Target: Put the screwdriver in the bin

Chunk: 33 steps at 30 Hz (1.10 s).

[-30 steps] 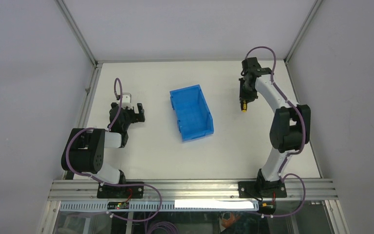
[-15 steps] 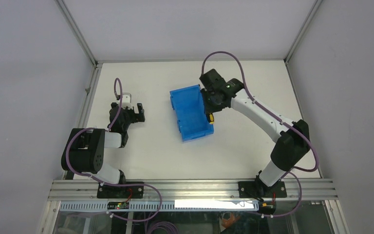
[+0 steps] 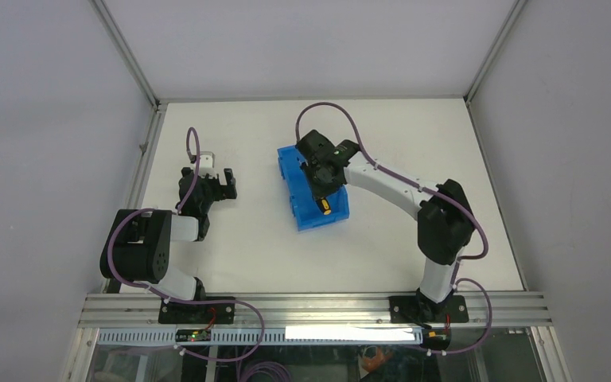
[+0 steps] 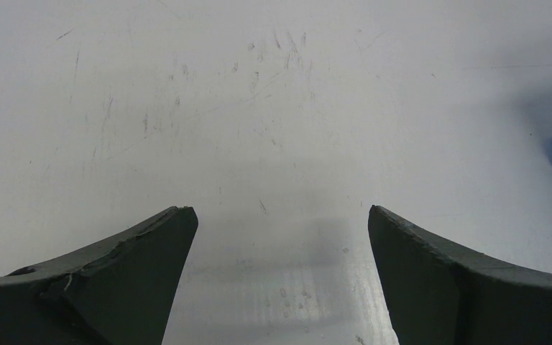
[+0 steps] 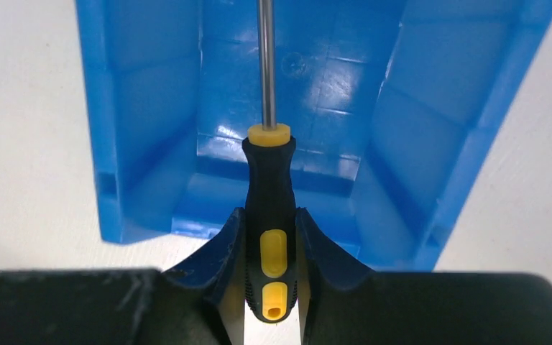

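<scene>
Blue bin now under R gripper, swung in clamping screwdriver; L gripper spread, unmoved.

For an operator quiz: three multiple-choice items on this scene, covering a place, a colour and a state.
1. Where is the slim black-and-yellow-handled screwdriver? A) lying on the table B) held over the bright blue plastic rectangular bin C) on the floor
2. What colour is its handle's collar? A) red B) yellow C) white
3. How is the left gripper? A) open, empty B) gripping a tool C) gripping the bin
Answers: B, the right gripper holds it above the bin; B, clear in the right wrist view; A, jaws apart, nothing between.
</scene>
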Each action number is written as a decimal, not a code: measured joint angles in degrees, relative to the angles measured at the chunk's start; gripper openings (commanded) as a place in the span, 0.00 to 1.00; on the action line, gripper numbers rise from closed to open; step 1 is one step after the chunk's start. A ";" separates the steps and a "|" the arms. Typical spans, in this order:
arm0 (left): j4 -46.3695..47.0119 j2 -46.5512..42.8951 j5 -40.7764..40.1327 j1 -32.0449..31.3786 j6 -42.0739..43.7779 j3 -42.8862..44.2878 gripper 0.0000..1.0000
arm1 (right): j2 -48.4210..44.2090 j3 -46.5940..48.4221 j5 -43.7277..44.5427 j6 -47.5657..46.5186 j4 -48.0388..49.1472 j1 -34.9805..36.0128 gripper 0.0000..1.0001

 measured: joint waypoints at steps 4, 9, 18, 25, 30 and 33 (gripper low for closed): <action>0.00 0.00 0.00 0.00 0.00 0.00 0.99 | 3.54 0.00 0.68 -0.07 2.08 0.02 0.08; 0.00 0.00 0.00 0.00 0.00 0.00 0.99 | 7.76 0.00 3.04 0.13 4.09 0.07 0.17; 0.00 0.00 0.00 0.00 0.00 0.00 0.99 | 11.41 0.02 4.37 1.38 5.99 0.11 0.58; 0.00 0.00 0.00 0.00 0.00 0.00 0.99 | 11.34 1.16 5.42 1.77 5.51 0.13 0.66; -0.02 0.00 0.00 0.00 0.00 0.00 0.99 | 8.74 5.14 7.56 1.38 3.32 0.22 0.81; 0.00 0.00 0.00 0.00 0.00 -0.02 0.99 | 4.50 6.73 9.46 0.07 2.75 0.22 0.99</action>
